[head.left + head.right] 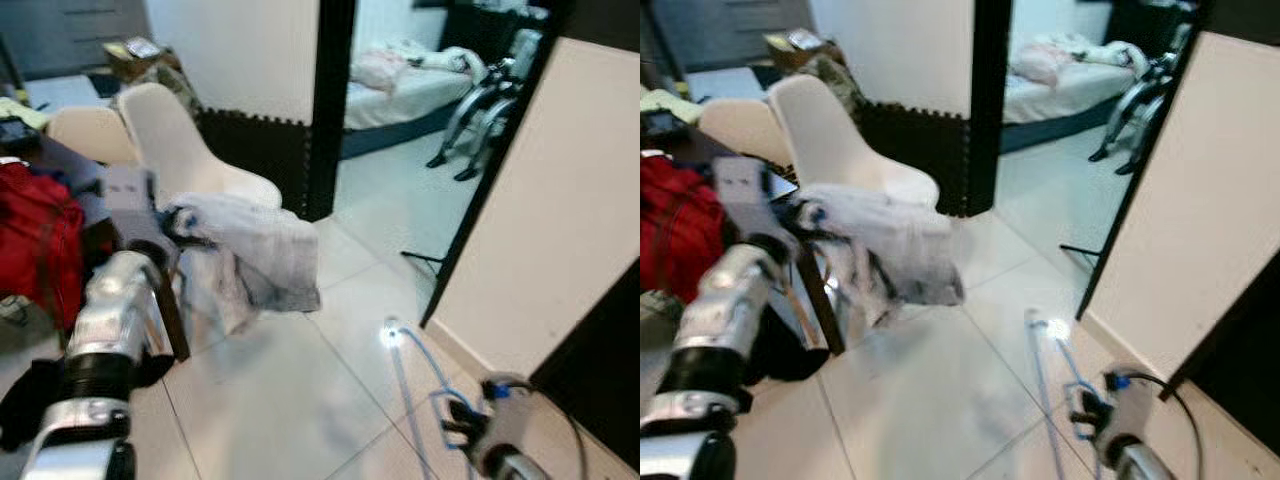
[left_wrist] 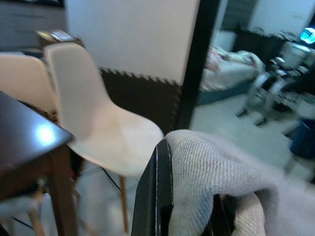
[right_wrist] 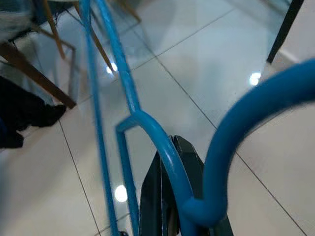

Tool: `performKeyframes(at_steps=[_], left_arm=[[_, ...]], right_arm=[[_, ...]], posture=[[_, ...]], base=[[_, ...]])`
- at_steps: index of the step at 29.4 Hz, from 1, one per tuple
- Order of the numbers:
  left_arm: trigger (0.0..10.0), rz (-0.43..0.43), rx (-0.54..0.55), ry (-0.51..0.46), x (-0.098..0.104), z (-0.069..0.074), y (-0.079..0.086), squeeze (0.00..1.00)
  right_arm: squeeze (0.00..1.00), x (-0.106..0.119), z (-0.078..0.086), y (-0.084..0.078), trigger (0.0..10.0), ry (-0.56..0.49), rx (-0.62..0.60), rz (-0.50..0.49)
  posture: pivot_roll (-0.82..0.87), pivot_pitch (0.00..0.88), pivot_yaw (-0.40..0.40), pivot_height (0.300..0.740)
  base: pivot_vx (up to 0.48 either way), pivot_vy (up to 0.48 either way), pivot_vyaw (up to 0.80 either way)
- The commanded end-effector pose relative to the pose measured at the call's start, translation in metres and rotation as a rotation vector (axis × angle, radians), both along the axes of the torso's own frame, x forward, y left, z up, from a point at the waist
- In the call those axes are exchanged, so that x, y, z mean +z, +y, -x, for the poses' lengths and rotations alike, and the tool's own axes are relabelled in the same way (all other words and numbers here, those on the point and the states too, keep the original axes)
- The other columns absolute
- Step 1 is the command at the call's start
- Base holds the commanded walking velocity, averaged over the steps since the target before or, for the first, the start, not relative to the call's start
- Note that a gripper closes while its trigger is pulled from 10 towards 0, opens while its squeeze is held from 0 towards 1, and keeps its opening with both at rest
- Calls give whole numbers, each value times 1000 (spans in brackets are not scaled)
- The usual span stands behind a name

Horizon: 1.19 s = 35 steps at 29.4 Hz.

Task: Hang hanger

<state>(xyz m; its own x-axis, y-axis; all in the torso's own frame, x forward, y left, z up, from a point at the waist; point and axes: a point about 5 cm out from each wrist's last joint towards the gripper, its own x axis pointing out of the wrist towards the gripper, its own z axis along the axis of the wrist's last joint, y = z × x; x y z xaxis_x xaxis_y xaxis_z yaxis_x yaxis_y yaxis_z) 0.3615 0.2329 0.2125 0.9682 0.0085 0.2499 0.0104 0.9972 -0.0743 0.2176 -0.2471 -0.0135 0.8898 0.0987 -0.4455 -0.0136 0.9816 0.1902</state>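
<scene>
While you look through the head camera, your left gripper (image 1: pixel 178 228) holds up a pale grey knitted garment (image 1: pixel 255 250) beside the cream moulded plastic chair (image 1: pixel 185 150), and your right gripper (image 1: pixel 455 425) sits low over the glossy white tiled floor (image 1: pixel 290 400) with the thin blue wire hanger (image 1: pixel 425 365). Turning to your left wrist view, the black fingers (image 2: pixel 155 196) are closed on a fold of that garment. From your right wrist view, the jaws are clamped narrow on the hanger's neck, just below its hook.

Bright indoor light; ceiling-lamp glare spots on glossy floor tiles (image 1: pixel 300 400). Head views motion-blurred, right eye worse. Wrist views soft, near objects unfocused.
</scene>
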Motion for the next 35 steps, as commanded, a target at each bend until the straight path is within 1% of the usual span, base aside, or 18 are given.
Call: performKeyframes(at_steps=[1,4,9,10,12,14,16,17,18,20,22,23,24,25,26,28,30,35], left_arm=[[10000,-20,-4,-34,12,-2,-4,0],[10000,-23,14,-48,19,-2,-1,0],[10000,-13,7,-61,23,-1,0,0],[10000,9,-38,-103,36,-2,-8,0],[10000,9,-38,-103,36,-2,-8,0],[10000,21,-60,-154,52,-2,-15,0],[10000,27,-32,-201,69,-1,-11,0],[10000,22,-3,-224,78,0,-6,0],[10000,22,-3,-224,78,0,-6,0],[10000,15,55,-255,89,3,6,0],[10000,15,55,-255,89,3,6,0],[10000,-9,225,-304,108,12,42,0],[10000,-9,225,-304,108,12,42,0],[10000,-19,285,-324,115,17,54,0],[10000,-19,285,-324,115,17,54,0],[10000,-36,356,-352,125,25,72,0],[10000,-40,369,-360,128,27,75,0],[10000,-70,467,-393,143,41,98,0]], right_arm=[[0,0,4,-10,10000,5,-36,10],[0,1,4,-11,10000,3,-42,4],[0,1,4,-12,10000,2,-44,3],[0,2,4,-12,10000,2,-48,2],[0,2,4,-12,10000,2,-48,2],[0,2,4,-12,10000,0,-51,2],[0,2,4,-12,10000,-3,-53,2],[0,2,4,-12,10000,-4,-54,2],[0,2,4,-12,10000,-4,-54,2],[0,3,4,-11,10000,-2,-43,11],[0,3,4,-11,10000,-2,-43,11],[0,3,4,-9,10000,7,-16,31],[0,3,4,-9,10000,7,-16,31],[0,2,4,-8,10000,9,-10,34],[0,2,4,-8,10000,9,-10,34],[0,3,4,-8,10000,7,-10,32],[0,3,4,-8,10000,6,-10,32],[0,4,3,-9,10000,-1,-14,29]], posture=[[54,16,-30,740],[56,17,-33,740],[57,18,-33,740],[55,20,-33,740],[55,20,-33,740],[54,21,-33,740],[52,21,-33,740],[52,21,-33,740],[52,21,-33,740],[54,25,-33,740],[54,25,-33,740],[62,26,-37,740],[62,26,-37,740],[62,26,-37,740],[62,26,-37,740],[61,27,-37,740],[61,27,-37,740],[61,28,-42,740]], base=[[480,0,0],[480,0,0],[480,0,0],[480,0,0],[480,0,0],[480,0,0],[480,0,0],[480,0,0],[480,0,0],[480,0,0],[480,0,0],[480,0,800],[480,0,800],[480,0,800],[480,0,800],[480,0,800],[480,0,800],[480,0,800]])
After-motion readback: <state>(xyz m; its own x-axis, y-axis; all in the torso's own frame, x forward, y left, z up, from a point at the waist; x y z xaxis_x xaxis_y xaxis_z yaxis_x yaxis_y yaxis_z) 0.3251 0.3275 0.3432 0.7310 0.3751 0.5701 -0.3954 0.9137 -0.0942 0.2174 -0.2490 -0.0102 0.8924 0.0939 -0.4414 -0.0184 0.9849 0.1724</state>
